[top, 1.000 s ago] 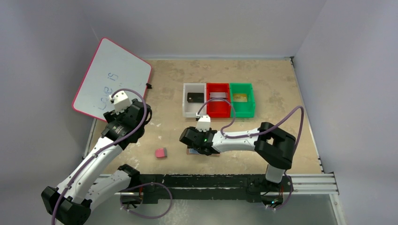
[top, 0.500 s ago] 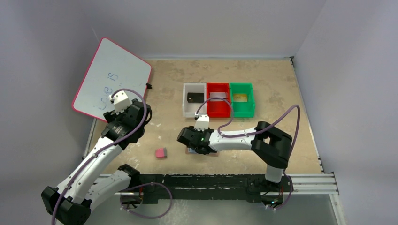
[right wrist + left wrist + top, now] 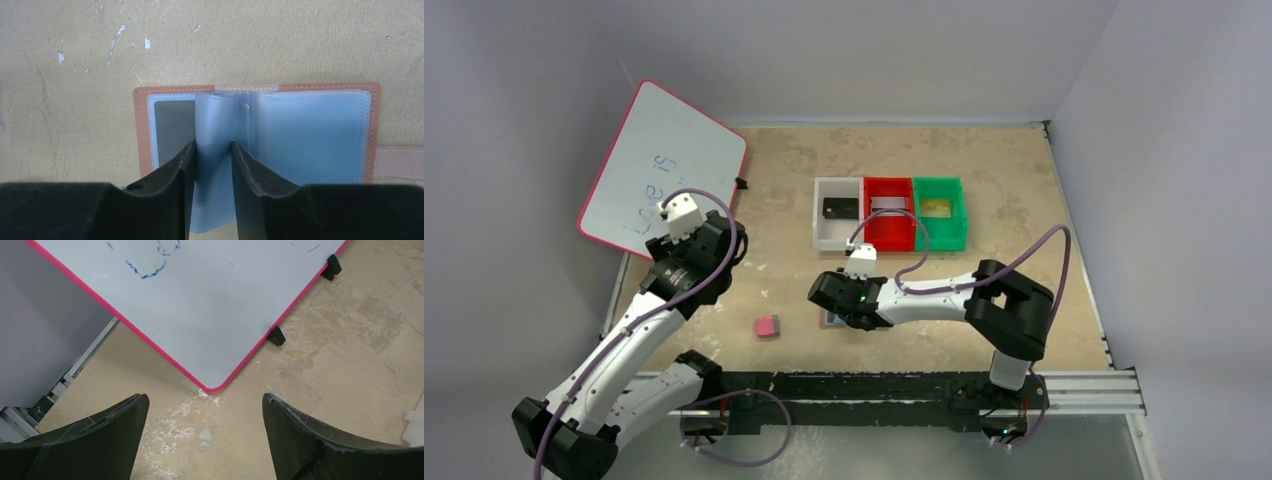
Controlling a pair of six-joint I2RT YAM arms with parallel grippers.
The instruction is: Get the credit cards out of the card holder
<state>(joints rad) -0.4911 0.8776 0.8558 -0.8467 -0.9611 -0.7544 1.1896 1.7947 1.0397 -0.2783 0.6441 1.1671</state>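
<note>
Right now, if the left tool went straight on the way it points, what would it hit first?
Probably the pink-edged whiteboard, near its closest corner; depth is unclear, so the tan tabletop might come first. The open left tool holds nothing.

The table (image 3: pixel 1004 170) was a tan, mottled slab, scuffed and flecked with white. Plain pale grey walls closed it in: the back wall (image 3: pixel 874 50), the left wall (image 3: pixel 504 150) and the right wall (image 3: pixel 1184 200). A pink-rimmed whiteboard (image 3: pixel 664 160) leaned at the left. A metal rail (image 3: pixel 1084 388) ran along the near edge. The light was soft and even.
</note>
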